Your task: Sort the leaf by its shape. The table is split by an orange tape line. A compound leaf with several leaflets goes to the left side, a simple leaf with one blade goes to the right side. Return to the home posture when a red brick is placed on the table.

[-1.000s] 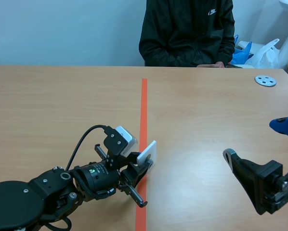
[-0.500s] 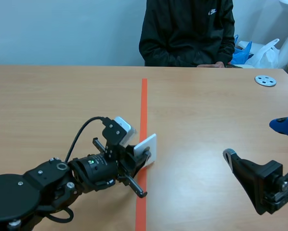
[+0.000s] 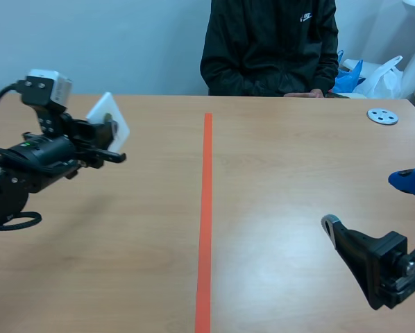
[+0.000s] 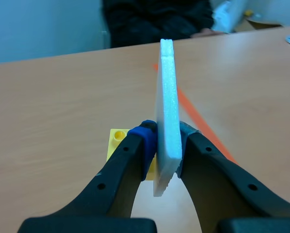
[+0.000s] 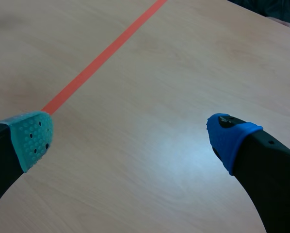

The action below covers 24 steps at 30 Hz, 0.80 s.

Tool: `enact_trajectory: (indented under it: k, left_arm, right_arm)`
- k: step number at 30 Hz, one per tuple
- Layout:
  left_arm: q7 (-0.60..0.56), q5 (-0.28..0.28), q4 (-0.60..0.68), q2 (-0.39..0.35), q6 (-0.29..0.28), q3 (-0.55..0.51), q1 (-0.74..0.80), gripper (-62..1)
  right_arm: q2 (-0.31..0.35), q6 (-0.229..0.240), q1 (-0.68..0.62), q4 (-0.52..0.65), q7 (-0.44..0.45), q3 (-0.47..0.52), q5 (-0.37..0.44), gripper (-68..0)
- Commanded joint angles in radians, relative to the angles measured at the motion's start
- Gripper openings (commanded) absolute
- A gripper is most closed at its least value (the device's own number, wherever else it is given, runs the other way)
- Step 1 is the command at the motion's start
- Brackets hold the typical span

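Left gripper point(image 3: 105, 137): we list it raised above the table point(image 3: 298, 173), well to the left of the orange tape line point(image 3: 206, 208), with both fingers clamped tight on a white card point(image 4: 167, 87). The card stands upright between the fingers; we see it edge-on in the wrist view. Its thick, foam-like edge rises well above the fingertips and its lower corner hangs just below them. A blue pad point(image 4: 144, 133) presses on one face and a grey-green pad point(image 4: 186, 131) on the other. In the scene view only a plain white face of the card shows, tilted on a corner, so we cannot tell what it carries. Under the left gripper, beside the blue pad, we note a yellow block point(image 4: 117, 138) with a round stud, lying on the table. Right gripper point(image 5: 130, 138): low over the table, well apart from the left gripper and on the far side of the tape line from it. Its fingers are spread wide and hold nothing, with bare wood between them. Beyond both grippers, across the table, a person point(image 3: 270, 48) in a dark jacket sits. Ahead of the right gripper a small grey disc point(image 3: 382, 116) lies near the far edge.
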Motion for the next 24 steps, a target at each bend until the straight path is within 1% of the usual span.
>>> enact_trajectory:
  k: [1,3,8,13,15,20,24]
  left_arm:
    - [0.000,-0.008,-0.005,-0.022,0.017,-0.023,-0.013,-58.2]
    - [0.000,-0.008,-0.018,-0.039,0.050,-0.062,-0.013,-58.2]
    - [-0.002,-0.008,-0.076,-0.077,0.098,-0.119,-0.014,-58.2]
    - [-0.043,-0.008,-0.171,-0.091,0.107,-0.143,-0.023,-58.2]
    - [-0.064,-0.008,-0.206,-0.091,0.120,-0.144,-0.025,-58.2]
    - [-0.138,-0.009,-0.314,-0.091,0.119,-0.144,-0.053,-58.1]
    - [-0.174,-0.013,-0.405,-0.089,0.118,-0.144,-0.087,-57.9]
  right_arm:
    - [0.002,-0.004,0.008,0.010,0.014,0.010,0.003,0.4]
    - [0.002,-0.004,0.008,0.010,0.014,0.010,0.003,0.4]
    - [0.002,-0.004,0.008,0.010,0.015,0.010,0.003,0.4]
    - [0.002,-0.004,0.008,0.010,0.015,0.010,0.004,0.4]
    - [0.002,-0.004,0.008,0.010,0.015,0.010,0.004,0.4]
    - [0.002,-0.004,0.008,0.010,0.015,0.010,0.004,0.4]
    - [0.002,-0.004,0.008,0.010,0.015,0.010,0.004,0.4]
